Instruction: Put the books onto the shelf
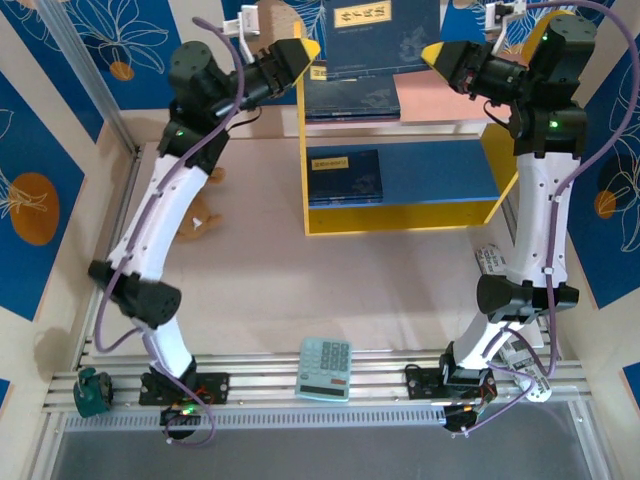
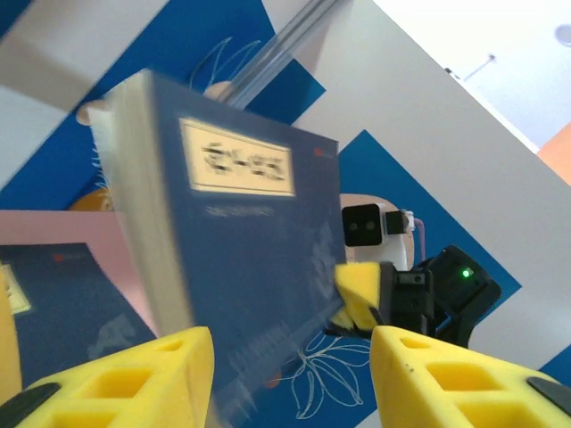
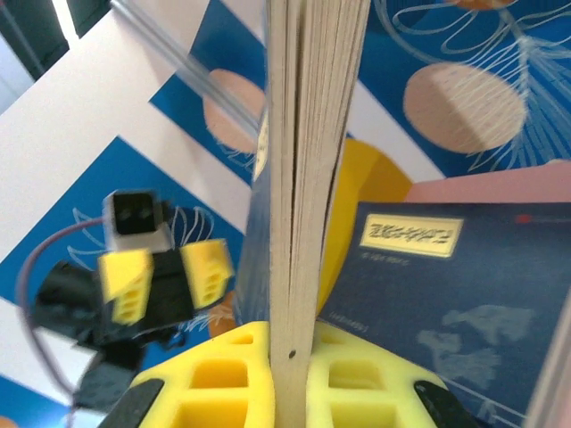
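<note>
Clamping one book (image 3: pixel 303 178) flat: right pincer (image 3: pixel 293 343); left pincer (image 2: pixel 290 343) gapes wide; two books (image 1: pixel 352 100) (image 1: pixel 345 177) lie on shelf (image 1: pixel 400 220).

navy books (image 1: pixel 345 178) bear yellow labels (image 1: pixel 328 160); shelf (image 1: pixel 400 218) yellow, pink, blue.

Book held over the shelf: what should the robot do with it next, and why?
Probably lower the book flat onto the top board. The right gripper is shut on its page edge, holding it flat above the shelf, where another book already lies. The left gripper is open by the other edge, able to steady it.
</note>
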